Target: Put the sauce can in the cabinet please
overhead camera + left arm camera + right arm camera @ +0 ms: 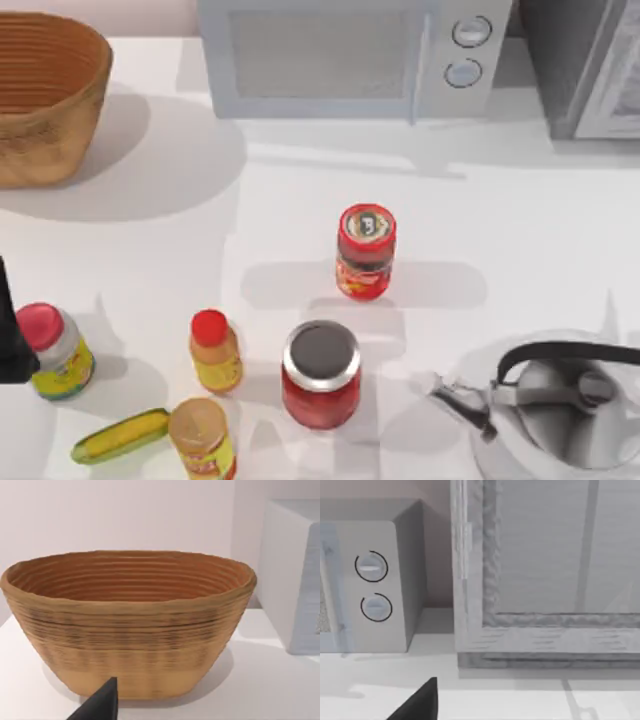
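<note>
One sauce can (366, 251) stands upright mid-bench, untouched, well apart from the cabinet (590, 70) at the far right corner. My left end effector (97, 705) faces the wicker basket (127, 625), my right end effector (417, 702) the cabinet door; I cannot tell either's opening.

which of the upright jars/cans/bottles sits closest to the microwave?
The sauce can: red label, silver-centred top with a dark mark. It stands alone mid-table, nearer the microwave than the grey-lidded red jar, yellow bottle and the others along the near edge.
</note>
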